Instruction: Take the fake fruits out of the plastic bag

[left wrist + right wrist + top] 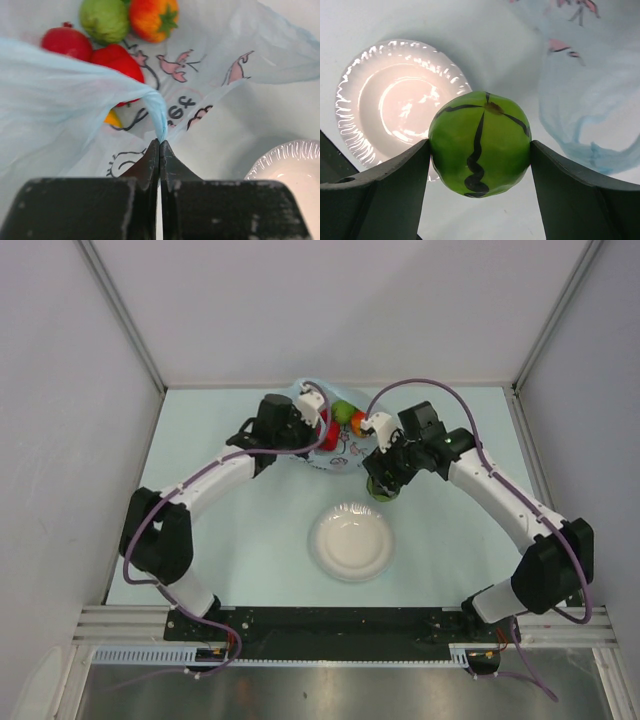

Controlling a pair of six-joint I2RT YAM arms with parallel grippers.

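Observation:
The light-blue plastic bag (338, 452) with a cartoon print lies at the back middle of the table. My left gripper (159, 142) is shut on a pinched fold of the bag (75, 100) and lifts it. Inside the bag lie a green fruit (105, 20), an orange fruit (154, 18), two red fruits (67, 44) and a yellow piece (112, 119). My right gripper (480, 150) is shut on a green striped melon-like fruit (480, 145), held above the table right of the bag, also seen from above (381, 486).
A white round plate (350, 542) sits in the middle of the table, in front of the bag. It shows in the right wrist view (390, 100) and at the left wrist view's lower right (290, 160). Grey walls enclose the table.

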